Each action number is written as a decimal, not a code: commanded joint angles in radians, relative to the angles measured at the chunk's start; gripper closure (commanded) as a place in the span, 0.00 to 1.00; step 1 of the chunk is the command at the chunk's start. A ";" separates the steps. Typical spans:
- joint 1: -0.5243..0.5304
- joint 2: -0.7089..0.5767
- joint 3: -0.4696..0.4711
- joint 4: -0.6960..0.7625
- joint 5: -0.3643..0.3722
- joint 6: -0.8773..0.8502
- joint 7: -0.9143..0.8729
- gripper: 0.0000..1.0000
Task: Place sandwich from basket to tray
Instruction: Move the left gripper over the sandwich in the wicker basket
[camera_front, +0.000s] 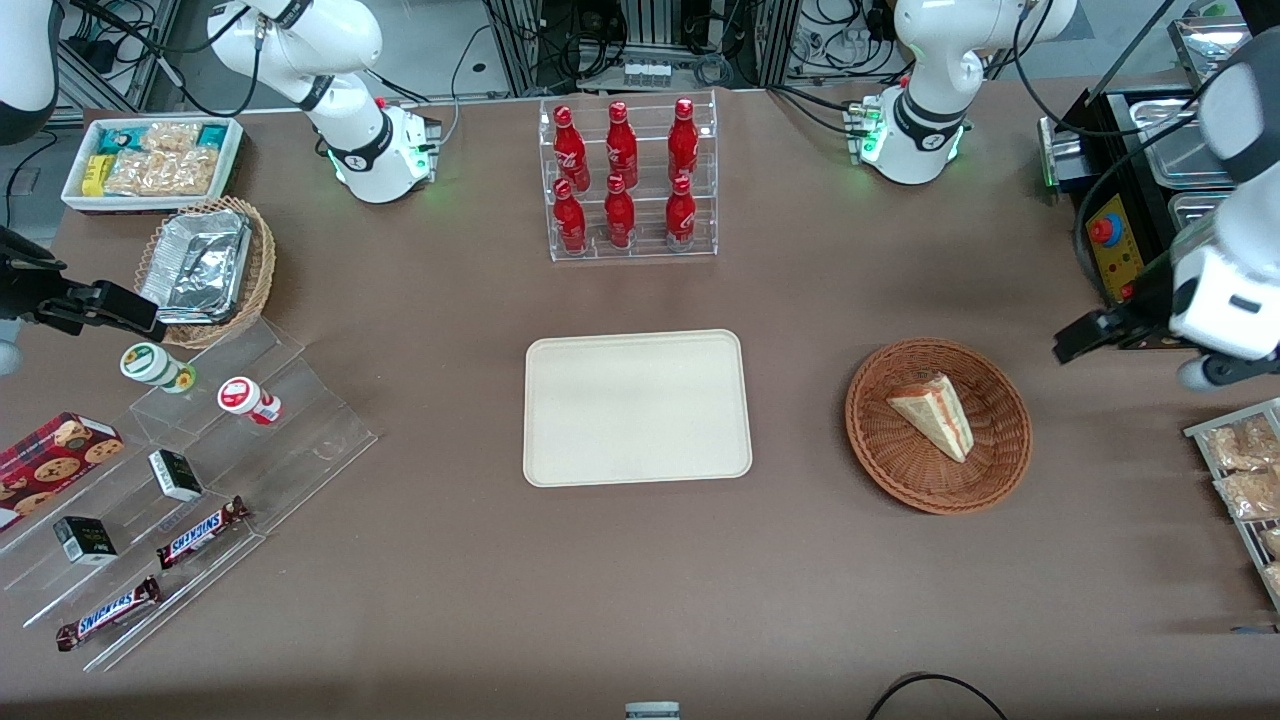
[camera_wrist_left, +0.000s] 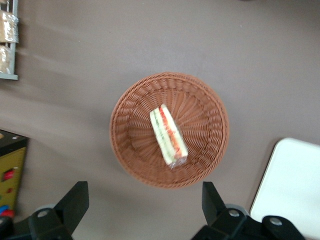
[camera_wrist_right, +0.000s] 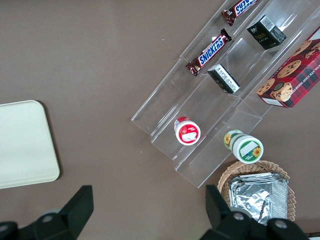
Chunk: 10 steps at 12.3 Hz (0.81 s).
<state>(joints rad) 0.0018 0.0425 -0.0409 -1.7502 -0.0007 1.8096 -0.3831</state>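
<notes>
gripper (camera_wrist_left: 144, 207): wide open, holds nothing, up in the air over the basket's (camera_wrist_left: 122, 117) edge | sandwich (camera_wrist_left: 168, 135): lies in the middle of the basket | tray (camera_front: 560, 440): beside the basket, apart, bare table (camera_front: 800, 540) between them

Six red bottles (camera_front: 625, 175) stand in a clear rack (camera_front: 632, 245) on the table (camera_front: 450, 560).

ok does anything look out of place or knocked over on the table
Nothing stands out. The sandwich lies whole in the basket, the tray sits flat and bare, and the red bottles stand upright in their rack. The open gripper hangs above the basket.
</notes>
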 joint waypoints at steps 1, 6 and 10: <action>-0.005 -0.016 -0.029 -0.147 0.015 0.185 -0.194 0.00; -0.006 0.065 -0.057 -0.276 0.015 0.413 -0.347 0.00; -0.006 0.094 -0.063 -0.379 0.013 0.554 -0.359 0.00</action>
<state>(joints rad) -0.0026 0.1362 -0.1014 -2.0929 -0.0008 2.3121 -0.7109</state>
